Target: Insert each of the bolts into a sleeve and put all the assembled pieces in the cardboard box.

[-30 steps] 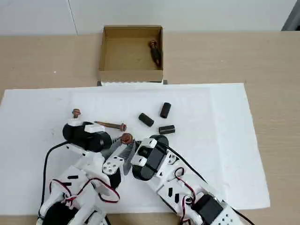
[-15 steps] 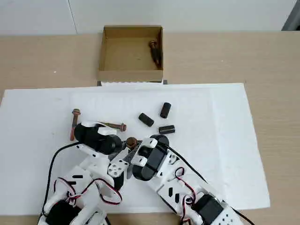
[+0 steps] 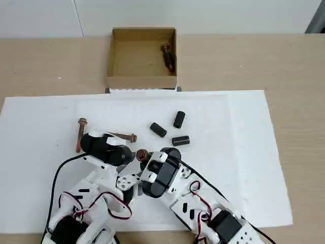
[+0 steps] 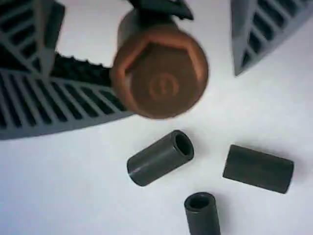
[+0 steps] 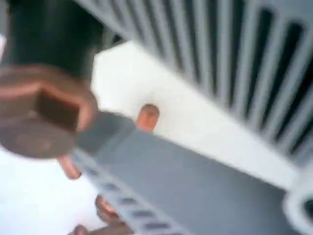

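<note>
We see a white paper sheet (image 3: 244, 152) on a wooden table (image 3: 294, 66).
Three black cylindrical sleeves (image 3: 179, 119) and two rusty bolts (image 3: 80, 134) lie loose; a copper-brown bolt head (image 3: 141, 154) sits where both white robot arms (image 3: 162, 175) meet; the cardboard box (image 3: 142, 81) holds one sleeved bolt (image 3: 168, 57).

Bolts (image 3: 123, 136): metal, coppery-brown, and I read a dull satin sheen. The bolt head (image 4: 159, 78) up close is smooth and softly reflective, with a faint stamped mark on its face. Sleeves (image 4: 160, 157): black, matt, smooth. They look like plastic or rubber, and I can't tell which. Cardboard box (image 3: 142, 81): raw brown card, matt, with fibrous cut edges. The piece inside the box (image 3: 168, 57) has the same coppery metal plus matt black. Sheet (image 3: 244, 152) in front of the box: white, matt, paper-like. Table (image 3: 284, 61) beside the box: pale wood-look finish, low sheen. Arm shells (image 3: 185, 201): white plastic, smooth. Motor housings (image 3: 101, 148): black plastic, glossy.
</note>
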### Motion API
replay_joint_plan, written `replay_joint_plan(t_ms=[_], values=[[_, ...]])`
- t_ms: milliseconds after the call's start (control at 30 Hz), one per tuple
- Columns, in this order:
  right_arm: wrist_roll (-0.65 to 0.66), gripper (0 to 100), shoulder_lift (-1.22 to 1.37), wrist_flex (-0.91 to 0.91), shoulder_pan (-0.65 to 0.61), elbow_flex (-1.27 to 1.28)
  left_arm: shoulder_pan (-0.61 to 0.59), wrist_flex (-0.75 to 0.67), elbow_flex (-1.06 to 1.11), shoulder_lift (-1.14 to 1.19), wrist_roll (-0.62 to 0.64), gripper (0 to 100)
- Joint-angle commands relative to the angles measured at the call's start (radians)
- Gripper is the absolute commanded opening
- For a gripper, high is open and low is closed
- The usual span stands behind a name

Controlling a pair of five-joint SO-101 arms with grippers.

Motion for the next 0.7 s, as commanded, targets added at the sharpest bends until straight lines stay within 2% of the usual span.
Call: replay_joint_plan(t_ms=[0, 200, 467, 567, 667], values=[[0.012, 0.3, -0.013, -0.027, -0.008, -0.003, -0.057, -0.029, 0.001, -0.005, -0.051, 24], [0.011, 0.3, -0.013, -0.033, -0.012, 0.017, -0.135, -0.084, -0.019, -0.005, -0.086, 24], [0.012, 0.3, -0.013, -0.031, -0.01, 0.017, -0.132, -0.084, -0.117, -0.005, -0.086, 24], [0.012, 0.3, -0.013, -0.031, -0.01, 0.014, -0.133, -0.084, -0.145, -0.005, -0.086, 17], [0.009, 0.3, -0.013, -0.03, -0.008, 0.011, -0.133, -0.084, -0.168, -0.005, -0.086, 6]])
